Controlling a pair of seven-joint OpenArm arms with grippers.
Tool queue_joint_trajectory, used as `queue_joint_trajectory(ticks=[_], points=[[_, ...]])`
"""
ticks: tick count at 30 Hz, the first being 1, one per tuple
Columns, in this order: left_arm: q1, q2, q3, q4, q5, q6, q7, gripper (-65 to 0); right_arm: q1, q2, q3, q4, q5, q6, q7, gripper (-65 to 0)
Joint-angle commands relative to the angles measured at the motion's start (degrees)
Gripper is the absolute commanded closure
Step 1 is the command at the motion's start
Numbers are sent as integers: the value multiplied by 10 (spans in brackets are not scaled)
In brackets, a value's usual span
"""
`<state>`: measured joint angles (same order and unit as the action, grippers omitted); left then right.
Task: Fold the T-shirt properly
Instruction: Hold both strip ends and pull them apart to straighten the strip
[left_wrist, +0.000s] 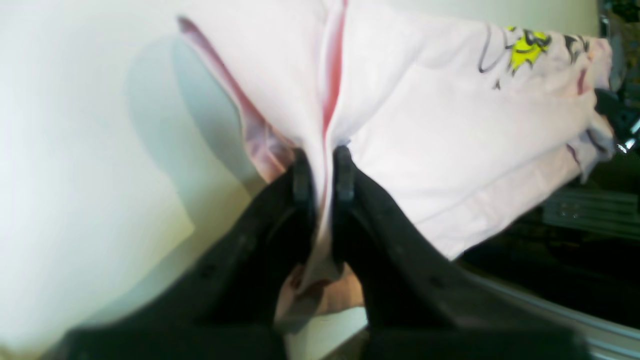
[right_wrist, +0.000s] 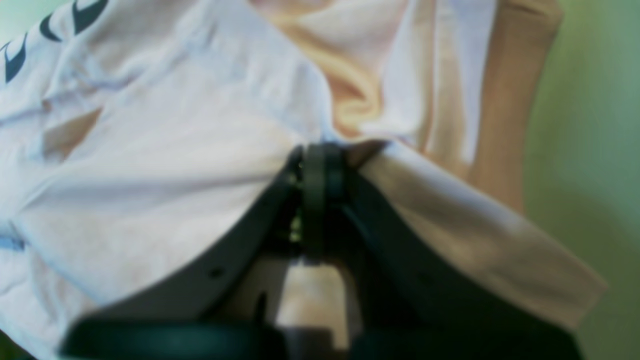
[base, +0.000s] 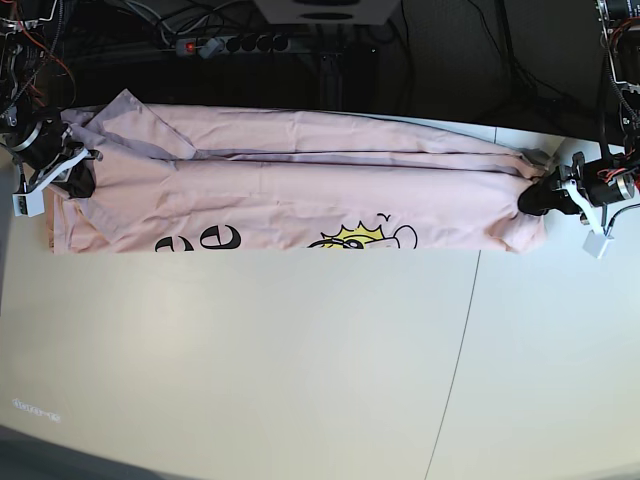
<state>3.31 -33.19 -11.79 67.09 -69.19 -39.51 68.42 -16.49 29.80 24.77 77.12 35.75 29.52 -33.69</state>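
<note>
The left claw (left_wrist: 323, 165) is seen pinched on a gathered fold of the T-shirt (left_wrist: 440, 150), cloth being squeezed between its black fingers (left_wrist: 302, 175). The right claw (right_wrist: 320, 165) is pressed together on the opposite end of the T-shirt (right_wrist: 160, 165), bunched fabric being caught at its tips. Between the two claws (base: 540, 197) (base: 75, 172) the pale pink T-shirt (base: 300, 190) is stretched as a long band across the far part of the white desk (base: 300, 360), with black lettering and a yellow graphic (base: 352, 237) shown along its near edge.
</note>
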Motion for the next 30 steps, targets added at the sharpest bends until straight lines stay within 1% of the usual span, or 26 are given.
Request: queue_joint_trajectory(ticks=[1, 6, 14, 16, 19, 23, 26, 28, 30], points=[[-3, -11, -2, 4, 37, -5, -6, 0, 0, 10, 3, -1, -16, 37, -23, 0], [-5, -11, -2, 4, 43, -5, -14, 0, 0, 10, 3, 5, -16, 37, -23, 0], [-10, -11, -7, 4, 43, -5, -13, 0, 0, 10, 22, 78, 20, 37, -22, 0], [-18, -12, -19, 4, 43, -5, -11, 0, 0, 10, 35, 103, 23, 37, -22, 0], [-33, -13, -58, 4, 43, -5, -11, 0, -1, 10, 58, 132, 22, 37, -24, 0], [-49, -33, -103, 4, 43, -5, -16, 0, -1, 10, 90, 140, 22, 37, -26, 0], [-61, -48, -103, 7, 26, -5, -7, 0, -1, 10, 104, 140, 24, 37, -26, 0], [-63, -49, -103, 8, 21, -5, 1, 0, -1, 10, 108, 140, 24, 37, -26, 0], [-63, -49, -103, 9, 2, -5, 19, 0, -2, 10, 108, 140, 24, 37, -26, 0]])
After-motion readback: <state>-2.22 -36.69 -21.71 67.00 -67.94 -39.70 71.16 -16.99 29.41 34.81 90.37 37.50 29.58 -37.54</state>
